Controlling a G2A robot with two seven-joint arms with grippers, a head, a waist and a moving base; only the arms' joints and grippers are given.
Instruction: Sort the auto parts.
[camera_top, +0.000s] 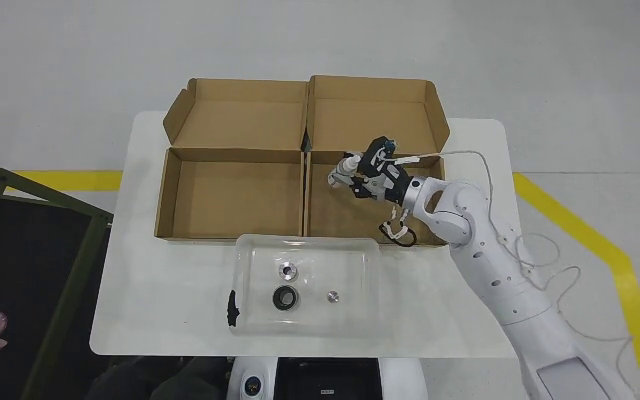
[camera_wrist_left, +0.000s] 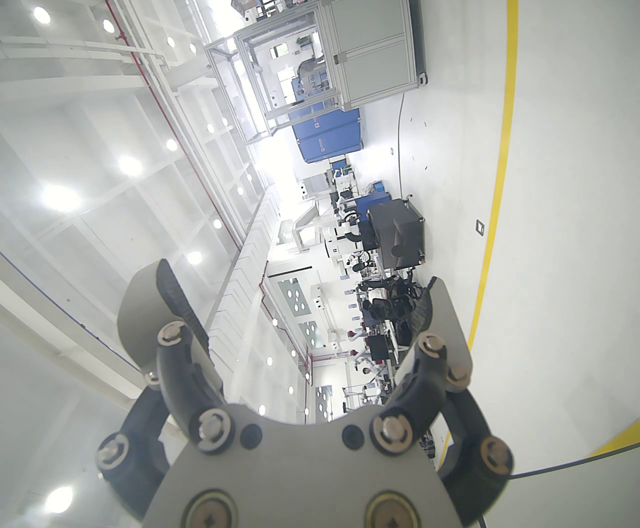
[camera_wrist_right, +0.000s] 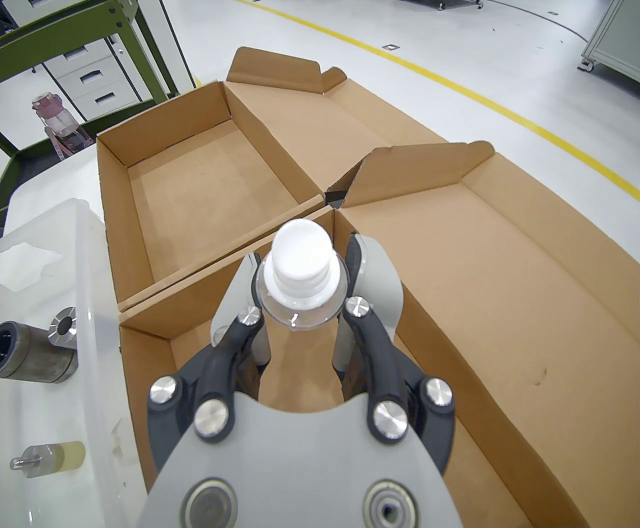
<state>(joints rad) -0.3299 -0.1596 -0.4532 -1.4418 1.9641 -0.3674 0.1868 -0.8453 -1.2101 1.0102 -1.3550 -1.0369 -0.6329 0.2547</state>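
The right gripper (camera_wrist_right: 304, 277) is pinched on a clear bottle with a white cap. It holds the bottle over the right-hand cardboard box (camera_wrist_right: 500, 300), close to the corner of that box that meets the left-hand cardboard box (camera_wrist_right: 200, 200). The step in hand looks like the drop-off. To do it well, the gripper should come inward from that corner so the bottle clears the shared wall. It should then go low toward the box floor before letting go, because a round bottle will likely roll or bounce if dropped from height. The fingers should part only slightly and the wrist stay level. Beside the right-hand box, the clear bin (camera_wrist_right: 50, 235) holds a steel sleeve (camera_wrist_right: 30, 352) and other small parts yet to be sorted. The left gripper (camera_wrist_left: 300, 292) is spread wide and holds nothing, pointing away from the box toward the room.
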